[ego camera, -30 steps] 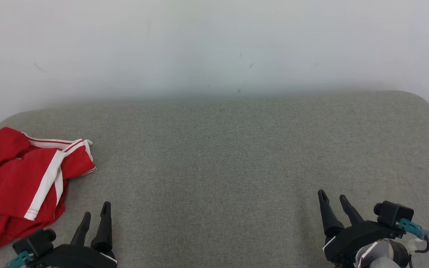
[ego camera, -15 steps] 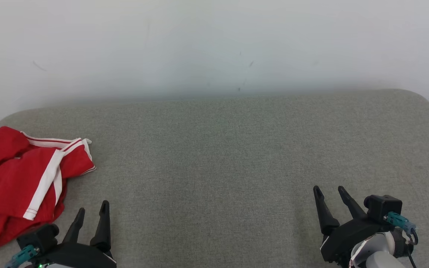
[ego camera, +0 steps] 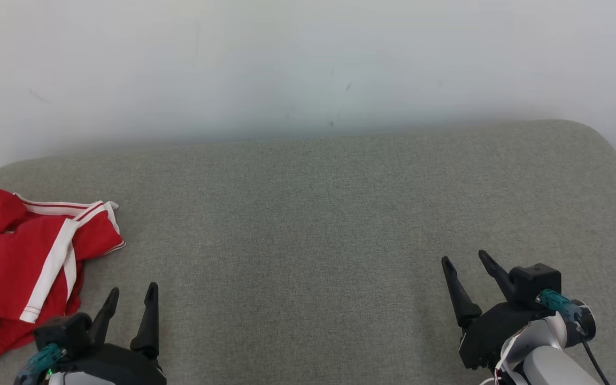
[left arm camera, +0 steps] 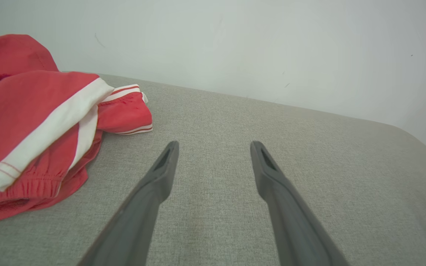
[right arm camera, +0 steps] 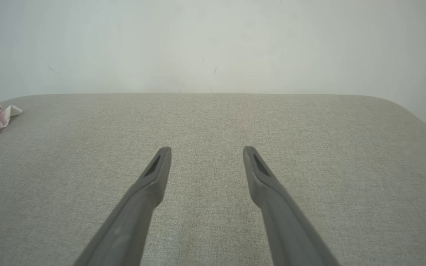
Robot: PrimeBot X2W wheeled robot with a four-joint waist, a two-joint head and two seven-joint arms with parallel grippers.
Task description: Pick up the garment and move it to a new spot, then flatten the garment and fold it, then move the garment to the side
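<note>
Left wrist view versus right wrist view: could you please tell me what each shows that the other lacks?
Left wrist: the open left gripper beside the red garment, its waistband and white stripe close up. Right wrist: the open right gripper over grey cushion, the garment just a corner at the edge. Shared: cushion, white wall, garment.

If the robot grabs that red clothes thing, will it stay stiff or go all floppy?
Probably floppy: the red garment lies crumpled in soft folds on the grey cushion, so it would likely droop from wherever it's pinched. It looks thin, so probably light. The gathered waistband may give the firmest hold.
</note>
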